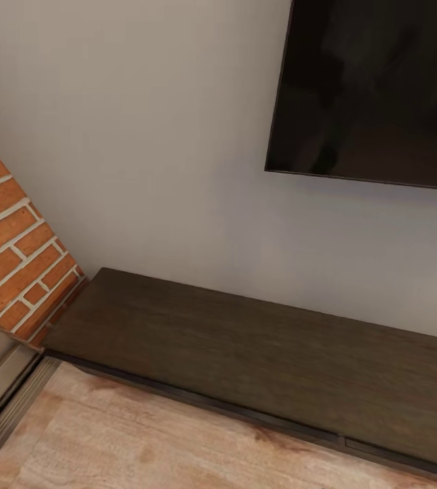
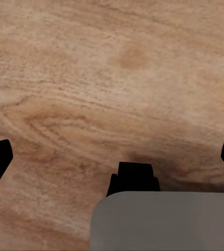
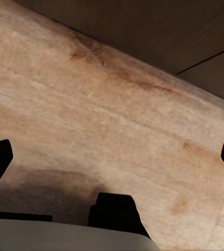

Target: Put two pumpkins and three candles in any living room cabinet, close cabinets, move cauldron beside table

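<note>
Head view, L to R: brick pillar (image 1: 14, 251) is sitting at left edge, the cabinet (image 1: 259, 353) is stretching lengthwise from centre-left toward lower right, drawers looking closed. Left gripper (image 2: 112, 157) is hanging spread over bare floor (image 2: 91, 78). Right gripper (image 3: 112, 157), also spread w/ nothing held, is showing the cabinet front in its upper right, so right arm's prob nearer.

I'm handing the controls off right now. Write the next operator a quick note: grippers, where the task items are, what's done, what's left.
Left gripper: open, empty, over the wooden floor.
Right gripper: open, empty, over floor near the cabinet front.
The cabinet stands straight ahead under the wall TV, with its top bare and the visible drawer fronts shut.
From here I can't confirm that any item is stowed. Find the pumpkins, candles and cauldron.
</note>
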Controlling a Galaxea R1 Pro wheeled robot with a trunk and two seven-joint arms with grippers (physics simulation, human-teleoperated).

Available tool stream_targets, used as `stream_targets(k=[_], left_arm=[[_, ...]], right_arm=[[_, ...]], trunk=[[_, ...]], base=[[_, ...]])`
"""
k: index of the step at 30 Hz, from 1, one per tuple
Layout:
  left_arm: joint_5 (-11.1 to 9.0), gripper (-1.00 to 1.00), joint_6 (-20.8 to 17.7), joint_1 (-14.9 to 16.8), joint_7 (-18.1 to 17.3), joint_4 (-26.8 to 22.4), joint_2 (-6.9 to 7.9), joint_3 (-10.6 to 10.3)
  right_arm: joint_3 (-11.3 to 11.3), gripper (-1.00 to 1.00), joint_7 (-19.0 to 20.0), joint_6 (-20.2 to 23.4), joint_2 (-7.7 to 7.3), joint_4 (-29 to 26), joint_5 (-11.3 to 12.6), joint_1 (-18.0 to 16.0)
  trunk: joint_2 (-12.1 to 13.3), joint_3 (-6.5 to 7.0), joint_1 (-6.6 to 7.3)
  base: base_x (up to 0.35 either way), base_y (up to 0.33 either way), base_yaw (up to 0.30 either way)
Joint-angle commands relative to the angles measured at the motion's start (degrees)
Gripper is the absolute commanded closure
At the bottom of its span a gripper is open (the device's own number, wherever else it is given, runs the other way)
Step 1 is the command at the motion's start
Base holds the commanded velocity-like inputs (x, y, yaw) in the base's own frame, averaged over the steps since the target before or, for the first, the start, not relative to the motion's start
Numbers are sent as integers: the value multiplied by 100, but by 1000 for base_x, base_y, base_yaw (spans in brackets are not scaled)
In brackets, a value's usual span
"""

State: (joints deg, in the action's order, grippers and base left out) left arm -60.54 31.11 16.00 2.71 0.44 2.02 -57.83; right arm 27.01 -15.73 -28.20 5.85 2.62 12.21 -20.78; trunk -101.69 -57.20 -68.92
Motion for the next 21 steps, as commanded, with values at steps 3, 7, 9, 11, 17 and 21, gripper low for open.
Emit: stream_targets(k=[3, 7, 9, 11, 17, 21], left_arm=[[15, -100, 0, 0, 8, 0, 4, -7], [11, -100, 0, 0, -1, 0, 22, -8], [8, -100, 0, 0, -3, 0, 30, -9], [8, -100, 0, 0, -6, 0, 33, -9], [7, -100, 0, 0, -8, 0, 35, -9], [7, -100, 0, 0, -8, 0, 35, -9]], right_arm=[[-2, -100, -6, -1, 3, -3, 0, 3], [-1, -100, -11, -1, 4, -3, 0, 4], [-2, -100, -15, -2, 4, -2, 3, 4], [-2, -100, -17, -2, 4, -2, 7, 4], [-2, -100, -14, -2, 7, 0, 9, 5], [-2, -100, -11, -2, -3, 3, 9, 10]], trunk=[[0, 28, 0], [0, 64, 0], [0, 83, 0], [0, 101, 0], [0, 156, 0], [0, 192, 0]], base=[[0, 0, 0], [0, 0, 0], [0, 0, 0], [0, 0, 0], [0, 0, 0], [0, 0, 0]])
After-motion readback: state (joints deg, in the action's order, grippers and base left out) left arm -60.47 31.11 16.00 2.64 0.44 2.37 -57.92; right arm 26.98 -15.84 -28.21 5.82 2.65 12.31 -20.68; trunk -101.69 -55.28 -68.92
